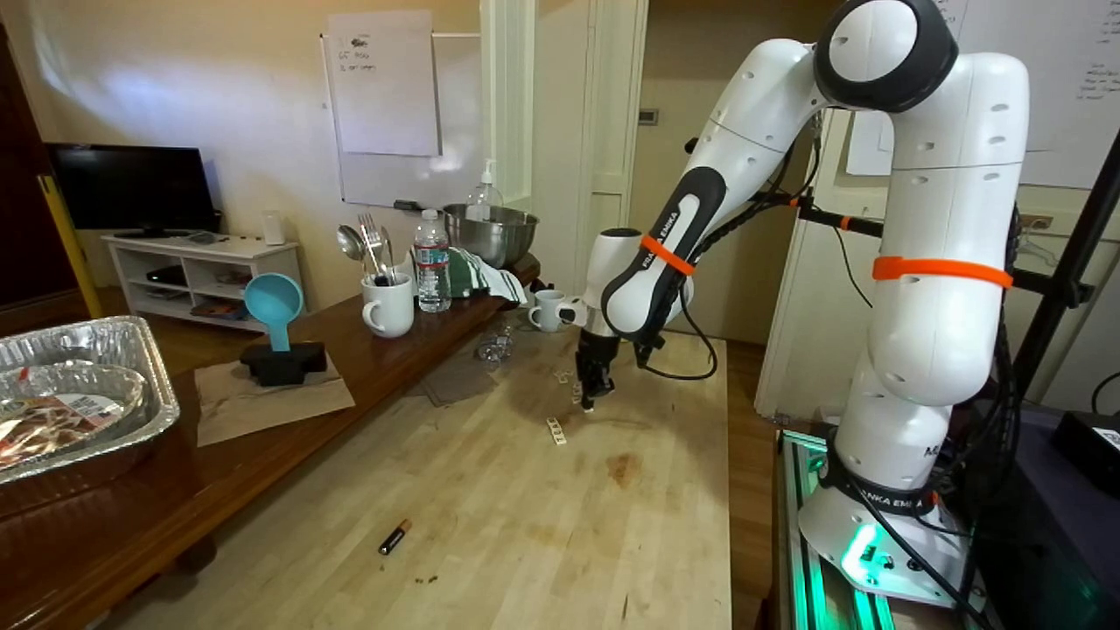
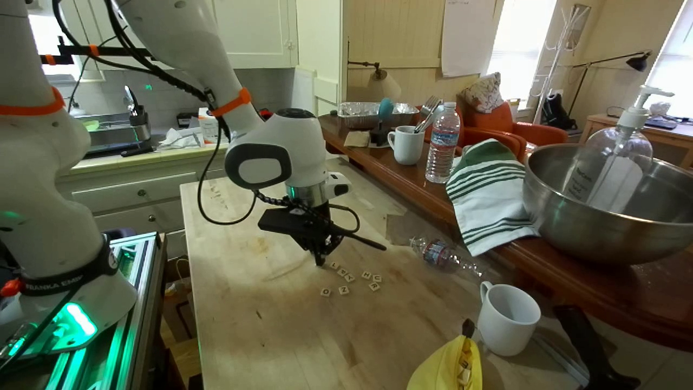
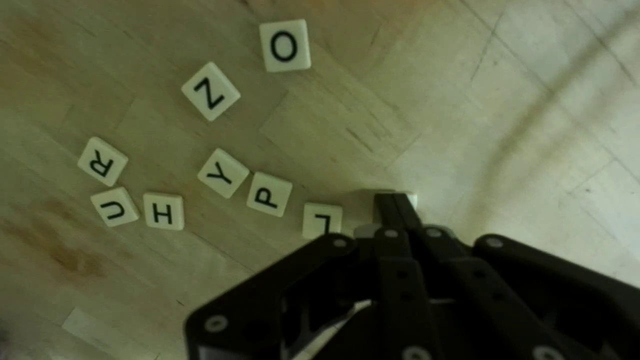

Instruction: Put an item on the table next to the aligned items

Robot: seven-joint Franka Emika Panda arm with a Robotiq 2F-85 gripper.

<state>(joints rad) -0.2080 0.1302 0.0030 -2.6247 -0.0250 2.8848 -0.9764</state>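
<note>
Step in hand, my judgement: getting one pale tile (image 3: 413, 199) beside the aligned row of tiles (image 1: 556, 430); not yet done. The fingers of your gripper (image 3: 393, 197) are pressed together, no gap visible; the tile seems to rest on the table (image 1: 525, 560) under their tips, only its edges showing. Whether they bear down on it you cannot tell from these views. In an exterior view the row sits left of the tips and nearer, apart from them.

Next move, likely: slide the tile low and lightly toward the row's end, then square it up. Press hard and you may make it skip or knock the row askew. Mind the L tile (image 3: 322, 220), just left of the tips in the wrist view.

Surface: blond wood, a brown stain (image 1: 624, 470) right of the row and nearer, a battery (image 1: 395, 536) near left.

Room: darker counter (image 1: 385, 360) along the left, bearing a foil tray (image 1: 150, 376) and a water bottle (image 1: 432, 271); a television (image 1: 136, 185) far left.
</note>
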